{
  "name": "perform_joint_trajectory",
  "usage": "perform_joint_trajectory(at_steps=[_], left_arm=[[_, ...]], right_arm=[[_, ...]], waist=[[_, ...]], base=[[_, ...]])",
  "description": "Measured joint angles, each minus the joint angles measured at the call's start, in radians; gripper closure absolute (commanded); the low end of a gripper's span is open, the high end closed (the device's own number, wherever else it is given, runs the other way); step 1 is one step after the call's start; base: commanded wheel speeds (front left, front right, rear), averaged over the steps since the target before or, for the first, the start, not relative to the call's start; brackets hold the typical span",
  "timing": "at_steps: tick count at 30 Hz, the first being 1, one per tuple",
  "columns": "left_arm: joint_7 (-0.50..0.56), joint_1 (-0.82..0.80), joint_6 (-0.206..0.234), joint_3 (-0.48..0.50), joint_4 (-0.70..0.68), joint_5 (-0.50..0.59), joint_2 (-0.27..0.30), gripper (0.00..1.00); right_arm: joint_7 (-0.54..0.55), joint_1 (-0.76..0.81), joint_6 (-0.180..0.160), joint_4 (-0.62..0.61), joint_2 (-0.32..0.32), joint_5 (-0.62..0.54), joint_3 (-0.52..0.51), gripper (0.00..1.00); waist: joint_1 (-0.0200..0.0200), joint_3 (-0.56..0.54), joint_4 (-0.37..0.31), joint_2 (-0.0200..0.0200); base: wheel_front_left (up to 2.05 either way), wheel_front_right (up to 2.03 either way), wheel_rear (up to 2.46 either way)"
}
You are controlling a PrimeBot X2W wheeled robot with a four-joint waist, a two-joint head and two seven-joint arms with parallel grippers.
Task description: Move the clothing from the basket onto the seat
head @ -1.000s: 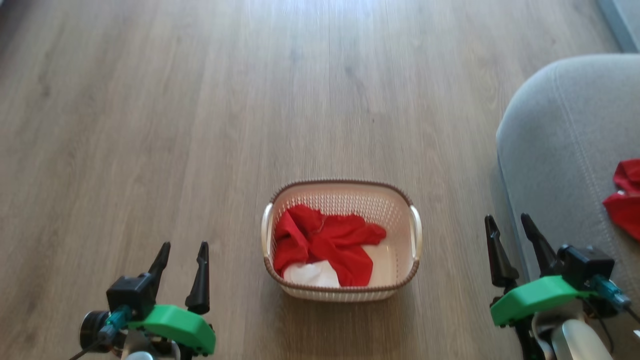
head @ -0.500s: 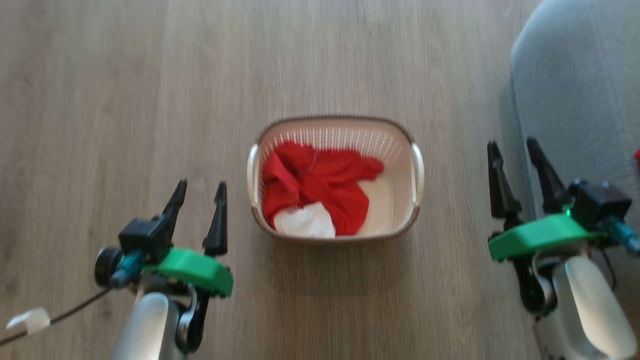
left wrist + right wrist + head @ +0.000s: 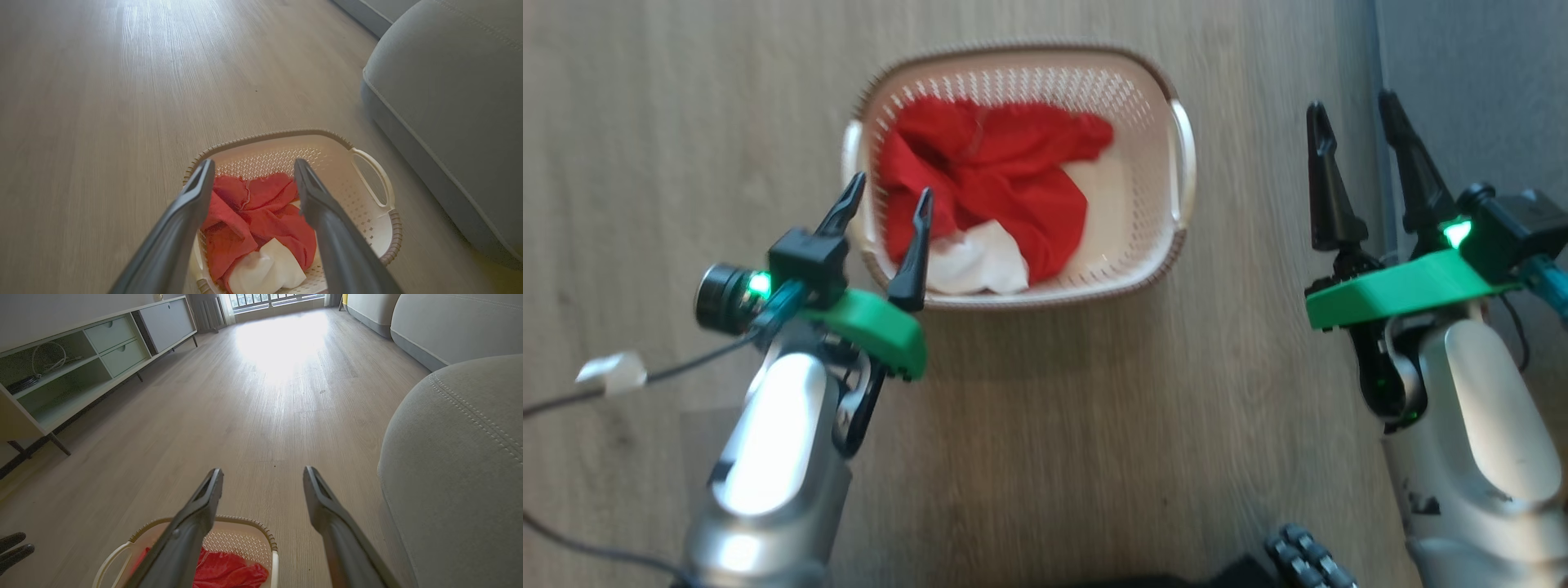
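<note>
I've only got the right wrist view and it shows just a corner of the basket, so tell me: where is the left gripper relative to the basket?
Observer: The left gripper hangs over the near left corner of the basket, jaws open with nothing between them.
Operator: Is the clothing all red?
Observer: No. The clothing has a white part lying against the basket's near wall.
Operator: Does it fill the basket?
Observer: No. It is bunched toward the left, and bare basket floor shows on the right, the side toward the seat.
</note>
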Motion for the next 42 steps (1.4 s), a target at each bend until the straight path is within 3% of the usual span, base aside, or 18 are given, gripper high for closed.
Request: perform_joint_trajectory(at_steps=[13,21,27,35,42], left_arm=[[0.000,-0.307,-0.025,-0.068,0.324,0.156,0.016,0.00],[0.002,-0.509,0.028,-0.118,0.602,0.238,0.054,0.00],[0.091,-0.620,0.047,-0.178,0.797,0.302,0.086,0.00],[0.191,-0.680,0.051,-0.273,0.859,0.385,0.100,0.00],[0.304,-0.700,0.020,-0.370,0.875,0.462,0.102,0.00]], right_arm=[[0.000,-0.056,0.000,-0.005,0.024,0.022,0.032,0.00],[0.000,-0.089,0.000,-0.004,0.030,0.045,0.053,0.00],[0.000,-0.089,0.000,-0.003,0.033,0.074,0.066,0.00],[0.000,-0.098,0.000,-0.003,0.033,0.089,0.073,0.00],[0.000,-0.117,0.000,-0.006,0.033,0.099,0.090,0.00]], waist=[[-0.0001,0.188,-0.127,0.0000],[0.0000,0.259,-0.186,0.0000],[-0.0002,0.293,-0.207,0.0000],[-0.0002,0.314,-0.208,0.0000],[-0.0002,0.329,-0.211,0.0000]], base=[[0.00,0.00,0.00],[0.00,0.00,0.00],[0.00,0.00,0.00],[0.00,0.00,0.00],[0.00,0.00,0.00]])
